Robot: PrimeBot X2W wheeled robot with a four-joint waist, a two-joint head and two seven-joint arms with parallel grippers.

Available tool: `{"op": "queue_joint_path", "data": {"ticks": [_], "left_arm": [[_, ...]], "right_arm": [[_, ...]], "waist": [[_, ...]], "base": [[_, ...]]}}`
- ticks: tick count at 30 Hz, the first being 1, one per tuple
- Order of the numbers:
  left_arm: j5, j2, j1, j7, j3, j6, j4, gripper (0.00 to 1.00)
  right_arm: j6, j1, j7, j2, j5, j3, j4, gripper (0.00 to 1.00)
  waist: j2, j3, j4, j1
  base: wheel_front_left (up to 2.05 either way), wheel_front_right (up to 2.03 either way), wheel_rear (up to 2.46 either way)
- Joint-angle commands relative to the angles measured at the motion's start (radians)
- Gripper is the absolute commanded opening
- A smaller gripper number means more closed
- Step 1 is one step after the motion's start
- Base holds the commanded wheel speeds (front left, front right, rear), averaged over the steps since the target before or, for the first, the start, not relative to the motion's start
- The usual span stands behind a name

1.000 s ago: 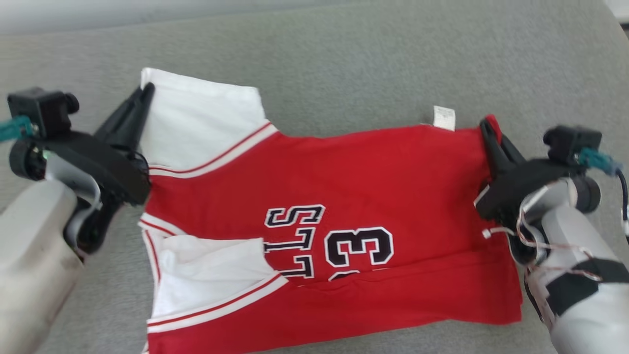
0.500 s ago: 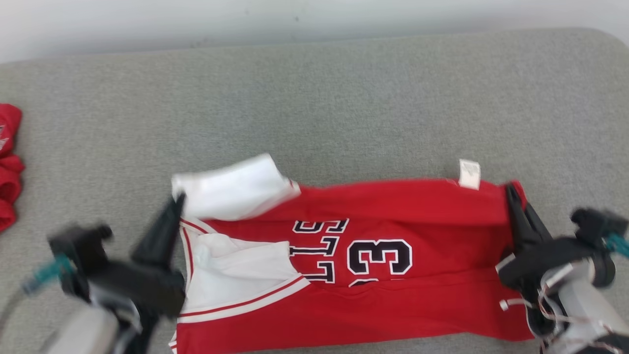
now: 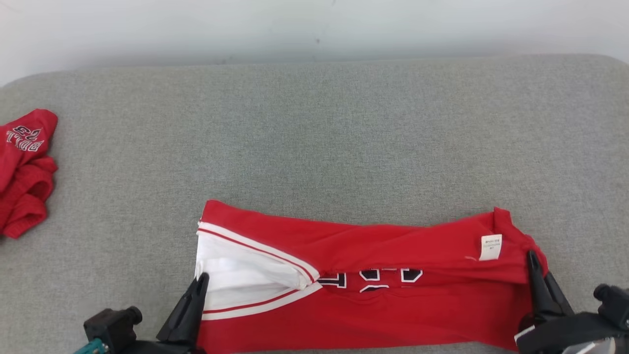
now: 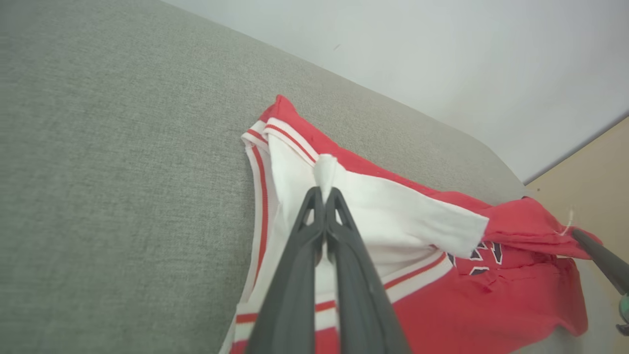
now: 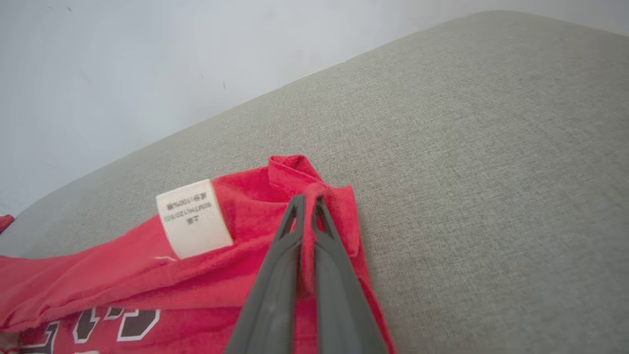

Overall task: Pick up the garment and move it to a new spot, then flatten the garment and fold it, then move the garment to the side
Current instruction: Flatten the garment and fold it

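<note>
The fold looks about midway: the red jersey [image 3: 373, 314] lies near the robot on the grey cushion [image 3: 314, 147], its far edge doubled over the lettering, not yet laid flat or moved aside. The left gripper [image 3: 202, 279] is pinched on the white sleeve [image 3: 236, 275], the right gripper [image 3: 531, 258] on the red corner beside the care label [image 3: 490, 247], both low, fingers pointing away

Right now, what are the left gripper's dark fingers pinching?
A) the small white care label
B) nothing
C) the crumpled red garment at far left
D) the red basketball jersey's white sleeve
D: the left wrist view shows the left gripper shut on a bunch of the white sleeve of the red basketball jersey.
</note>
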Motion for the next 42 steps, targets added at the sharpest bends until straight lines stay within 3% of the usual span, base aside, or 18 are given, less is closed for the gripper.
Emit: {"op": "queue_joint_path", "data": {"ticks": [1, 2, 7, 11, 20, 32, 34, 42], "left_arm": [[0.02, -0.004, 0.011, -0.001, 0.01, -0.004, 0.004, 0.72], [0.027, -0.014, 0.015, -0.001, 0.019, -0.005, 0.006, 1.0], [0.093, -0.049, 0.029, -0.001, 0.086, -0.01, -0.005, 1.0], [0.198, -0.085, 0.041, 0.0, 0.203, -0.004, -0.051, 1.0], [0.461, -0.188, 0.06, -0.001, 0.421, -0.006, -0.146, 1.0], [0.559, -0.24, 0.071, 0.0, 0.51, -0.023, -0.108, 1.0], [0.572, -0.243, 0.075, -0.001, 0.514, -0.022, -0.103, 1.0], [0.573, -0.252, 0.082, -0.001, 0.516, -0.022, -0.091, 1.0]], "right_arm": [[-0.003, 0.016, 0.002, -0.002, -0.012, -0.007, -0.005, 0.47], [-0.003, 0.025, 0.002, -0.005, -0.018, -0.012, -0.01, 1.0], [-0.003, 0.053, 0.003, -0.001, -0.04, -0.037, -0.047, 1.0], [-0.003, 0.053, 0.028, -0.014, -0.053, -0.053, -0.06, 1.0], [-0.003, -0.012, 0.137, -0.01, -0.093, -0.06, 0.039, 1.0], [-0.003, -0.058, 0.171, -0.004, -0.072, 0.033, 0.218, 1.0], [-0.003, -0.063, 0.168, -0.004, -0.062, 0.057, 0.232, 0.0], [-0.003, -0.114, 0.125, -0.069, -0.005, 0.054, 0.284, 0.0]], "waist": [[0.0001, -0.004, 0.002, 0.0001], [0.0001, -0.007, 0.003, 0.0001], [0.0001, -0.021, 0.003, 0.0001], [0.0001, -0.03, 0.0, 0.0001], [0.0001, -0.028, 0.014, 0.0001], [0.0001, -0.028, 0.038, 0.0001], [0.0001, -0.031, 0.037, 0.0001], [0.0001, -0.051, 0.029, 0.0001]], "base": [[0.0, 0.0, 0.0], [0.0, 0.0, 0.0], [0.0, 0.0, 0.0], [0.0, 0.0, 0.0], [0.0, 0.0, 0.0], [0.0, 0.0, 0.0], [0.0, 0.0, 0.0], [0.0, 0.0, 0.0]]}}
